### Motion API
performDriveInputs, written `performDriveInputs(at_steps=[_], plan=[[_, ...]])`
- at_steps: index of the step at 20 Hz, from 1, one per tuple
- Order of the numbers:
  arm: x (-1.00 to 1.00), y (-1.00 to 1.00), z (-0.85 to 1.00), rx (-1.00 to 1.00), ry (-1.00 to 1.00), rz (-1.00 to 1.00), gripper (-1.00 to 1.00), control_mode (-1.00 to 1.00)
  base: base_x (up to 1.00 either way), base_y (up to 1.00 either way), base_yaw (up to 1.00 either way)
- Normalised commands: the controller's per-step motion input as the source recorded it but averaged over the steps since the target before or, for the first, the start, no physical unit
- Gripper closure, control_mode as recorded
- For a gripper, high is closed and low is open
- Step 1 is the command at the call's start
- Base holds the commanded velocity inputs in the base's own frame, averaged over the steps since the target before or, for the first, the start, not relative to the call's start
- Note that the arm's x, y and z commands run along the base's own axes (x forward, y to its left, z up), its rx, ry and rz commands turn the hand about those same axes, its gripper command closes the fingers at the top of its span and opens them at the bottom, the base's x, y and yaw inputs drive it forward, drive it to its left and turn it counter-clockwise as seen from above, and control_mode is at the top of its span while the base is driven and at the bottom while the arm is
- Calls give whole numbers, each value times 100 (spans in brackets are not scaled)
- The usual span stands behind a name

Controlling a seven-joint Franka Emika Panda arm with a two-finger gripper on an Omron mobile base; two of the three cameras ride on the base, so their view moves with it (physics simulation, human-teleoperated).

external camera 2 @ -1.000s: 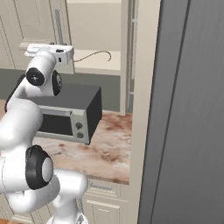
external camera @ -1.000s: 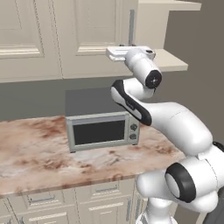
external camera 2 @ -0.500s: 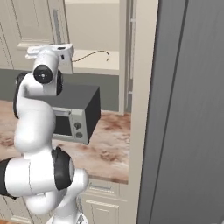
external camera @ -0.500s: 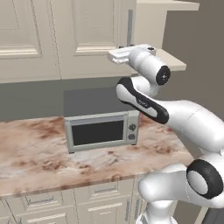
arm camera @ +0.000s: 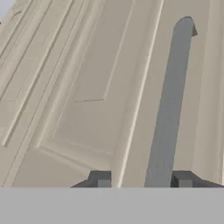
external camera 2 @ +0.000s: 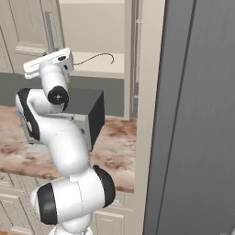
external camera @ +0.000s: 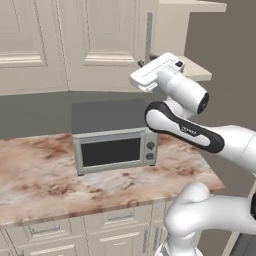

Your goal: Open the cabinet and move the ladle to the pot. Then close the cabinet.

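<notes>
The cream upper cabinet door [external camera: 102,45] stands ajar, hinged on its left. Its long grey bar handle [external camera: 148,35] [arm camera: 168,113] runs up the free edge. My gripper [external camera: 145,63] [arm camera: 141,179] is at the lower end of that handle. Its two dark fingertips [arm camera: 99,178] straddle the bar, and the right one lies against it. Inside, on the cream shelf [external camera 2: 114,69], lies the ladle [external camera 2: 106,54], thin and brown with a curved handle. The pot is out of view.
A grey microwave [external camera: 115,145] sits on the marble counter [external camera: 40,170] directly below the cabinet. Cream drawer fronts [external camera: 45,230] run under the counter. A tall dark grey panel [external camera 2: 197,114] closes off the right side beyond a cream upright [external camera 2: 149,92].
My arm's elbow and lower links have swung round and now stand more central in the right base view. The hand has stayed at the handle, and the door has barely moved.
</notes>
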Motion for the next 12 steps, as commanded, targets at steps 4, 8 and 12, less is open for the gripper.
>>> performDriveInputs(at_steps=[4,8,12], plan=[[-74,100,-39,-1,-22,2,100,-100,0,0,0],[-51,100,-41,0,-12,0,100,-100,0,0,0],[-45,100,-13,5,-3,0,100,-100,0,0,0]])
